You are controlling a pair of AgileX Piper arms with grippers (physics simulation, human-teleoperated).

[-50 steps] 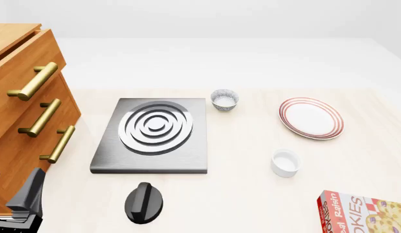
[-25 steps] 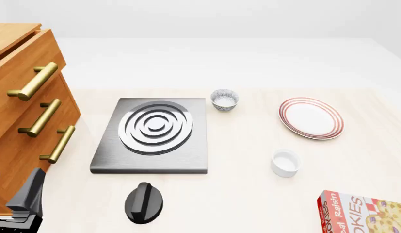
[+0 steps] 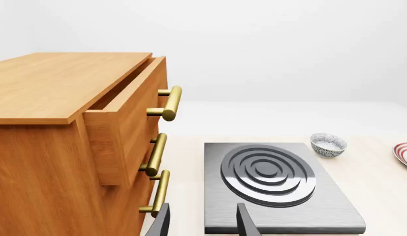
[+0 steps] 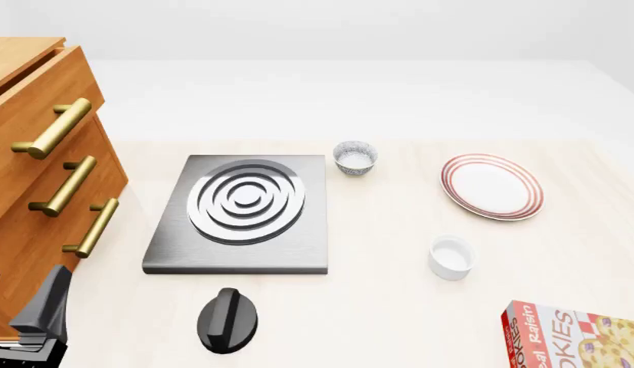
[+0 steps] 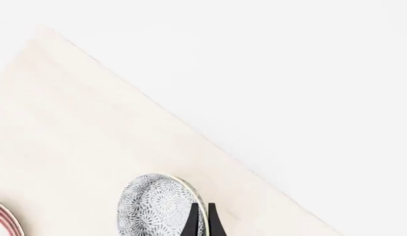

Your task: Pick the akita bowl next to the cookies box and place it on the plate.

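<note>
Nearest on the desk [image 4: 399,307], the cookies box [image 4: 574,336] lies flat at the near right corner, cut off by the edge of the front view. At the near left sits the left hand [image 4: 38,320], its fingers [image 3: 246,223] apart with nothing between them. A black knob [image 4: 228,320] rests to the right of it.

The right hand [image 5: 202,222] shows only in its own wrist view. There its two dark fingers stand almost together, pinched on the rim of the akita bowl [image 5: 157,209]. The bowl is tilted on its side with its speckled inside toward the camera. An edge of the red-ringed plate [image 5: 3,222] shows close by, apart from the bowl.

Farther out, a plain white cup [image 4: 451,257] stands upright, showing its white inside and part of its outer wall. To its left is the grey burner slab [image 4: 240,215] with concentric rings. Beyond the cup, the plate [image 4: 491,186] shows a bare white face. A second speckled bowl [image 4: 356,157] stands upright at the slab's far right corner, its inside speckled grey.

Along the left, the wooden cabinet [image 4: 31,153] has its top drawer [image 3: 124,123] pulled slightly out; what it holds cannot be seen.
</note>
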